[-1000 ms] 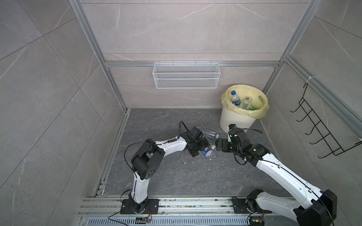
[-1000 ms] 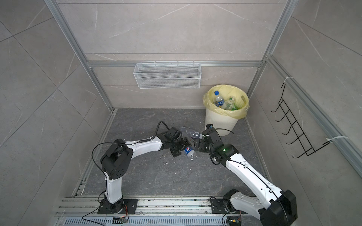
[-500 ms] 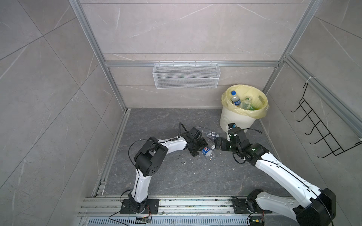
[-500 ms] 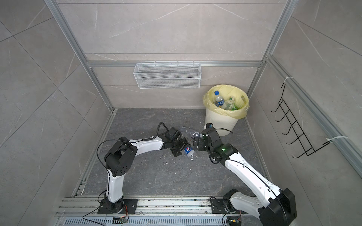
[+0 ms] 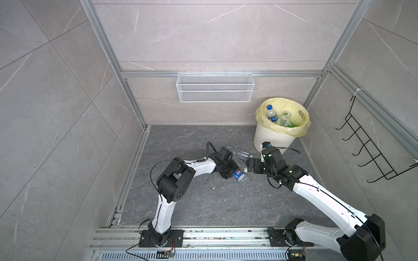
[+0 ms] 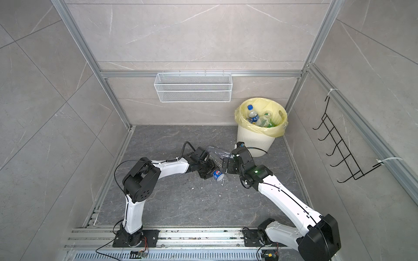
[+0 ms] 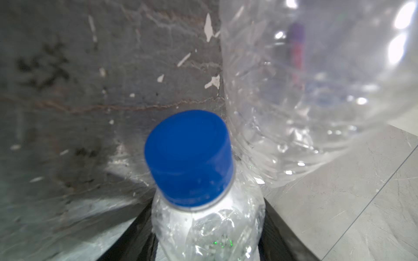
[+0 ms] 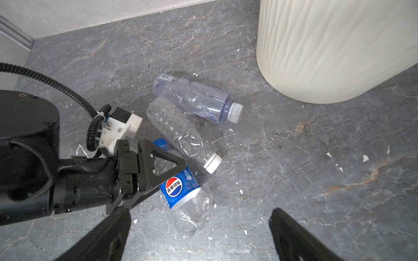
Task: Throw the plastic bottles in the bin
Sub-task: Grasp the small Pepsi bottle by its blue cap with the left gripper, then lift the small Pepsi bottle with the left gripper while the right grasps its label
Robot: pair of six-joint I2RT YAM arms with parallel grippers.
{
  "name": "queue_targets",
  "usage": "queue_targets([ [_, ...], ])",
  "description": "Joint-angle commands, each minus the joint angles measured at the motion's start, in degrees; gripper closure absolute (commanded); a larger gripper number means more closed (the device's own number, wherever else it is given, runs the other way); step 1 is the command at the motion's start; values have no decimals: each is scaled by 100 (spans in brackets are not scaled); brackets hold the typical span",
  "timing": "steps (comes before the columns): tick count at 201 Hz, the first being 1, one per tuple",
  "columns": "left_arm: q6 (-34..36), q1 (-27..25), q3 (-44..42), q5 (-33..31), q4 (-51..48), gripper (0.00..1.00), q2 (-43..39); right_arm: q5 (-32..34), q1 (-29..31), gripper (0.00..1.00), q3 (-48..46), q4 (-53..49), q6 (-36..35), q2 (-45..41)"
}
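- The floor (image 5: 192, 203) is grey stone strewn with white flecks. Three bottles lie on it in a loose cluster, so a lift should go straight up rather than drag.
- The bin (image 5: 273, 140) stands in the far right corner, just beyond the cluster. It already holds several bottles, and its yellow liner folds over the rim, so I'd carry the bottle well above that edge before letting go.
- The right gripper (image 5: 250, 166) hangs just above the cluster with its jaws wide and nothing in them. It ought to stay out of the lifting path.
- The left gripper (image 8: 167, 174) lies low along the floor, its jaws set narrow on either side of the blue-labelled bottle (image 8: 184, 198) near its shoulder. I cannot tell whether they grip it firmly yet, and thin crumpled plastic needs a sure squeeze before any lift.
- The clear white-capped bottle (image 8: 181, 133) lies touching it on the bin side, and a bluish bottle (image 8: 194, 99) lies next to that. A straight lift should leave both undisturbed.
- The blue cap (image 7: 188, 158) points back between the jaws, so this bottle would go in base first.
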Motion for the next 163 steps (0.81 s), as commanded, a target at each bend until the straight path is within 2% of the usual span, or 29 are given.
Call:
queue_targets([
  [1,60,38,-84,55,-60,41,-33,-57,52,0,-121,95,74,52],
  [50,303,207,-320,-80,-207,46,-479,-142,61,0,-150,148,59,91],
  [94,638,449,-483,-133,-417,48,-941,-541,131,0,-275,413,-49,136],
  [163,957,752,-589,-56,-572,49,-1382,-765,885,0,-303,933,-458,379],
])
